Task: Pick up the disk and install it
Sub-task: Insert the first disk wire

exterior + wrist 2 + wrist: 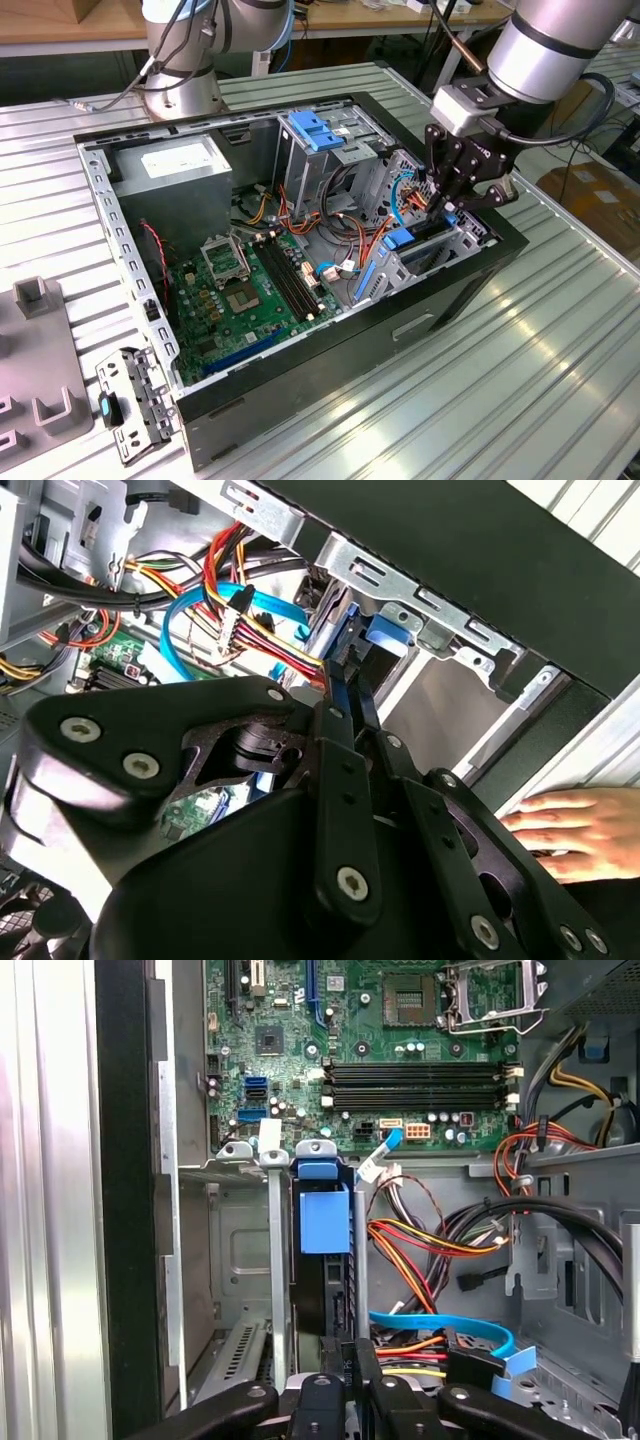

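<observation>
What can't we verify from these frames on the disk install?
- Pincer grip: in both wrist views the linkage covers the fingertips, so contact with the disk is unconfirmed.
- Disk seating depth: in the first wrist view its lower part runs behind the pincer; the bay's metal rails hide the sides.
- Person's hand in the second wrist view: cut off by the picture edge.
</observation>
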Action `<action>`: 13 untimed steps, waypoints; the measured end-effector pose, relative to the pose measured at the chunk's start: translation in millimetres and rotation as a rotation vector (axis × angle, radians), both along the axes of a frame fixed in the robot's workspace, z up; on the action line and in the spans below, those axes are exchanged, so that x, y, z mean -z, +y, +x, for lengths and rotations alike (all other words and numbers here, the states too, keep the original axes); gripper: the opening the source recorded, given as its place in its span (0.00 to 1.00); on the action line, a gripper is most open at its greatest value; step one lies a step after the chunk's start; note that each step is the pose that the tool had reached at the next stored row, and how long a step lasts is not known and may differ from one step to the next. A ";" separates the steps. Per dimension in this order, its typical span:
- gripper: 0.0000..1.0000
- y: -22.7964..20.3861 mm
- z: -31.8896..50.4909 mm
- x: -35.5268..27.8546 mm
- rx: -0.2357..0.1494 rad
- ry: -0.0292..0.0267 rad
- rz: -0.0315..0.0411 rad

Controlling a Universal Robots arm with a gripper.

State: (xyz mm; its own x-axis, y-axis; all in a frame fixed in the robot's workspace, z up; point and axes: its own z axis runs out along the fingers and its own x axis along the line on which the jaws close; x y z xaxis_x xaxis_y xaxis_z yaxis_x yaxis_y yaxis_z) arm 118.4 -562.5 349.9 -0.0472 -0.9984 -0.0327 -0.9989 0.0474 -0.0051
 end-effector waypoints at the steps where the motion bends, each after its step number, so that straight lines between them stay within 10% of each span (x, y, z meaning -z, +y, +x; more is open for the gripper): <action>1: 0.16 0.0 0.0 0.4 0.000 0.0000 0.0001; 13: 0.16 -0.9 0.0 3.5 0.001 0.0002 0.0115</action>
State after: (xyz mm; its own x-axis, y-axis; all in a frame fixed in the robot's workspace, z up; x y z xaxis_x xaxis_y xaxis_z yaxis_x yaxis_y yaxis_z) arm 118.5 -563.4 346.4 -0.0482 -0.9979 -0.0441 -0.9988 0.0485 -0.0043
